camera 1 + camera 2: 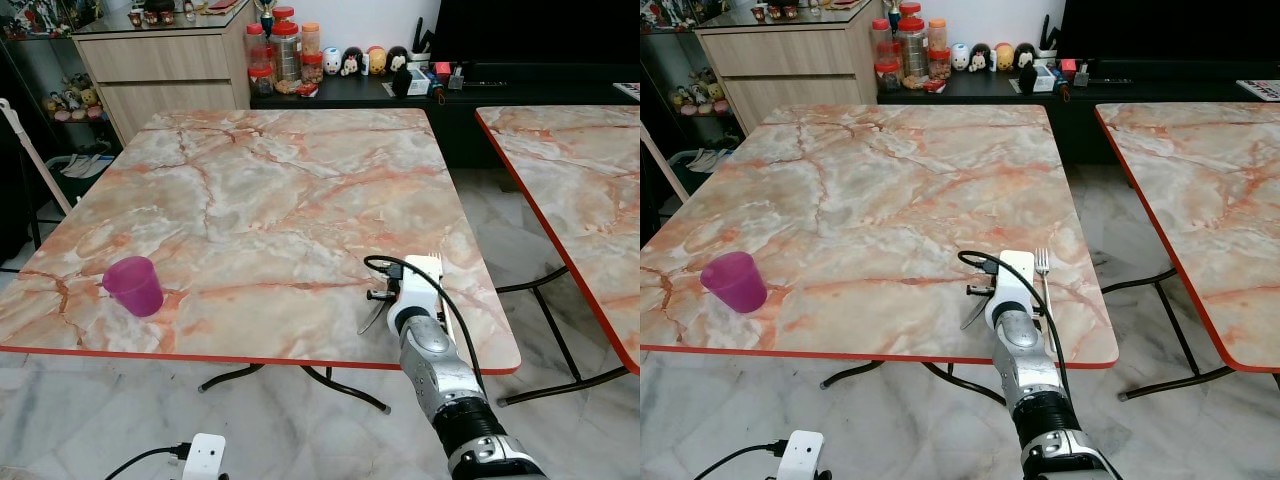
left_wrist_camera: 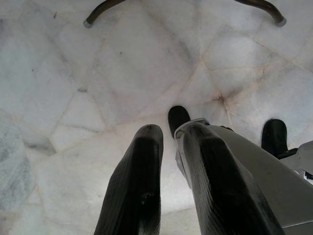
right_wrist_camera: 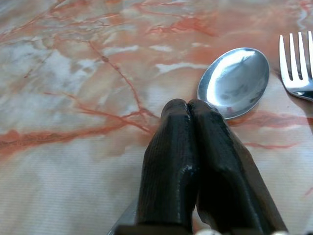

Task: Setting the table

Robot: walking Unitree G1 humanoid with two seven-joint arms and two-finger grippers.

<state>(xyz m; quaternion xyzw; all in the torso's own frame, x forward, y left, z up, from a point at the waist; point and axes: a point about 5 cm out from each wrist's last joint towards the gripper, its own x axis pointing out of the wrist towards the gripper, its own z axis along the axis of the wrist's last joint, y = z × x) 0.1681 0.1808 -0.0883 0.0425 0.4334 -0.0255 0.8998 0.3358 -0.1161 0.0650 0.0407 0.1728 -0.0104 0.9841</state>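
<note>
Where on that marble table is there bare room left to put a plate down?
Most of the table is bare: the whole middle and far end, between the pink cup at the near left edge and the near right corner. That corner is crowded by the right gripper, spoon and fork.

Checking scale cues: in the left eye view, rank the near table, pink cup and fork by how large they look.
1. Table
2. Cup
3. Fork, partly hidden behind the right arm, so its rank below the cup is unsure.
</note>
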